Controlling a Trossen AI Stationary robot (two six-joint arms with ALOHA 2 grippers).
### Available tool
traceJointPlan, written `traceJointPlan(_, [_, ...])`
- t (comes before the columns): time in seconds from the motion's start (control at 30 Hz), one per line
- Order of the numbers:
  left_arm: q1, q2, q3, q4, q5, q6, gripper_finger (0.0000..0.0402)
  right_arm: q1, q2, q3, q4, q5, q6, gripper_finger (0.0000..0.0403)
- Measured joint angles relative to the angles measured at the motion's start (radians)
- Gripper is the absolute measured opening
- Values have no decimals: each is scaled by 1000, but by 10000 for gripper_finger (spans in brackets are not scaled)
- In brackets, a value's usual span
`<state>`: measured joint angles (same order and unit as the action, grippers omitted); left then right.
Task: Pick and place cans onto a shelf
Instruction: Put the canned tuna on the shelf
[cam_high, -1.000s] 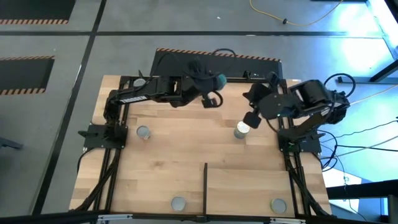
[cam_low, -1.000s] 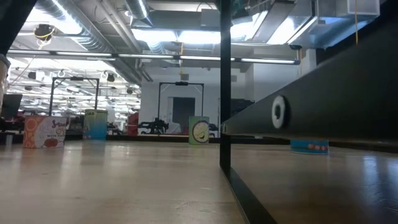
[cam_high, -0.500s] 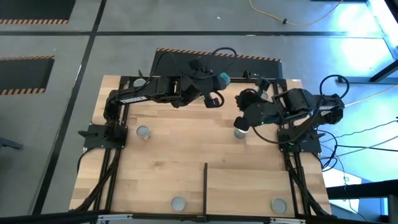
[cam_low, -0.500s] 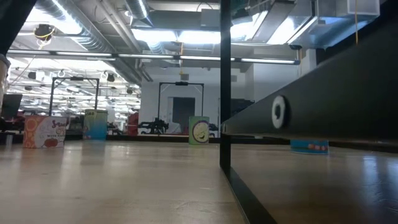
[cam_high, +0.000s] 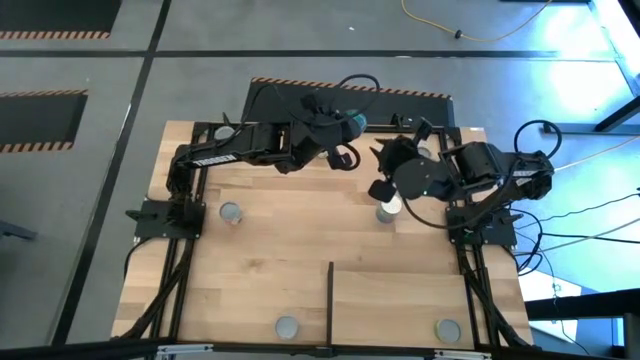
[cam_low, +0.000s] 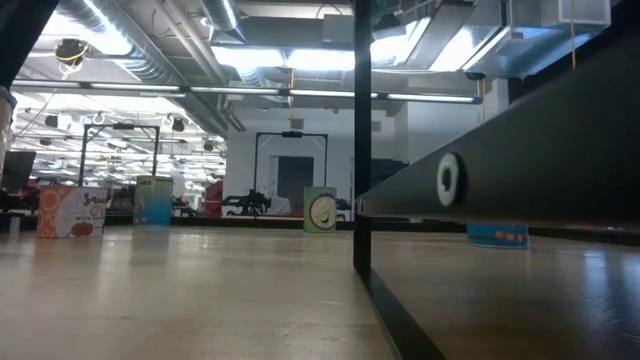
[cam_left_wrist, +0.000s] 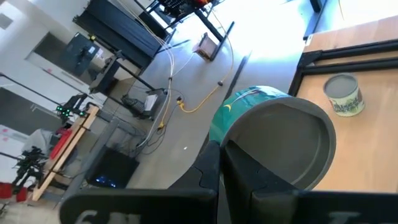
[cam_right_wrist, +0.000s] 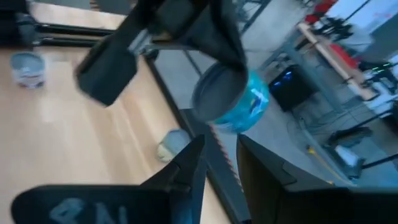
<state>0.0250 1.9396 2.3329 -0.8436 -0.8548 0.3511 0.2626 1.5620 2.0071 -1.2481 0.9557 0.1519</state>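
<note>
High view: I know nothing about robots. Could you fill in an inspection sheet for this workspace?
Surface: light-wood table; a black divider bar edges the shelf.
Job's things: one grey-topped can stands on the shelf; others and a white-topped can stand off it.
Clutter: nothing seen.
Grippers: left gripper is shut on a teal can above the table's far edge; right gripper is open, near the teal can.
Cables: yellow cable on the floor; black cables to the table's right.
Surroundings: grey floor with striped tape.
</note>
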Motion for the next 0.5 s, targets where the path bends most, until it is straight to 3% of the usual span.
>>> traceJointPlan(0.1, [0,0,0,29,0,8,0,-5,0,0,55,37,14,94])
traceJointPlan(0.33, [-6,0,0,111,26,77,0,-42,0,0,90,-7,127,94])
traceJointPlan(0.5, [-7,0,0,137,38,90,0,-47,5,0,90,-7,105,94])
